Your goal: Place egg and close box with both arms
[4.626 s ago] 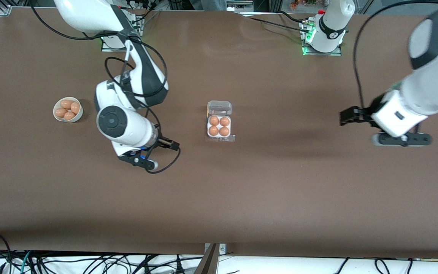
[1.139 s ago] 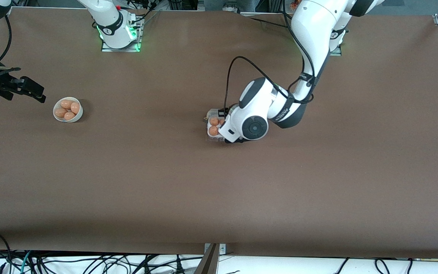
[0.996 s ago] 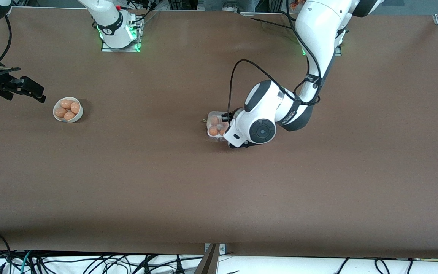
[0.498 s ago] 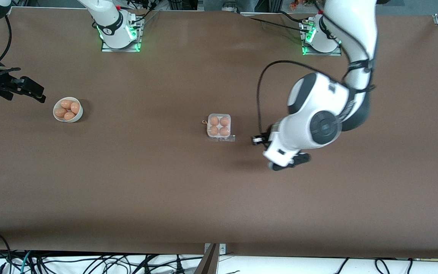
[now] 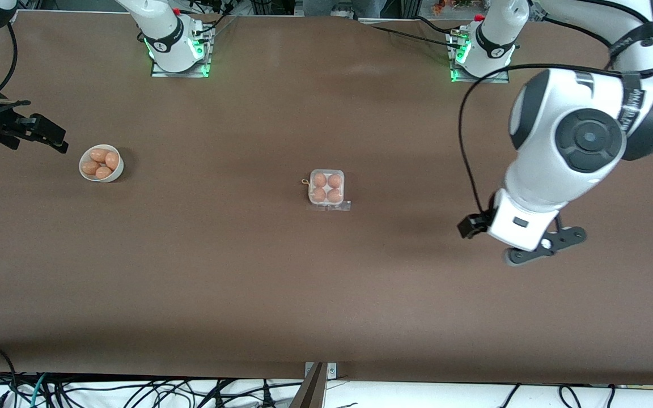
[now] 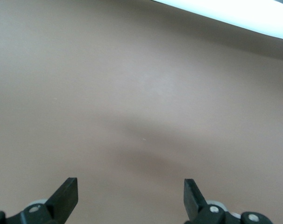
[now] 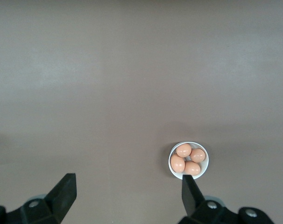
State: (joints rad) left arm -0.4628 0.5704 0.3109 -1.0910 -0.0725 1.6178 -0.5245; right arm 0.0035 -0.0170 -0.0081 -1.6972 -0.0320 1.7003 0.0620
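The box (image 5: pixel 326 205) sits mid-table with its clear lid down over several orange-brown eggs (image 5: pixel 319 180). My left gripper (image 5: pixel 470 226) hangs high over bare table between the box and the left arm's end. In the left wrist view my left gripper (image 6: pixel 130 186) stands open with nothing between its fingers, only brown tabletop below. My right gripper (image 5: pixel 49 135) hovers open and empty at the right arm's end of the table, beside a white bowl (image 5: pixel 118 169). The right wrist view shows my right gripper (image 7: pixel 127 184) open, and the bowl (image 7: pixel 171 164) holds several more eggs (image 7: pixel 183 150).
Both arm bases (image 5: pixel 176 48) (image 5: pixel 482 54) stand with green lights along the table edge farthest from the front camera. Cables (image 5: pixel 134 391) lie below the table's near edge. A black cable (image 5: pixel 465 141) loops from the left arm.
My left arm has lifted off the box and swung away toward its own end of the table, and its gripper is still open. The right arm has risen and moved toward its own end.
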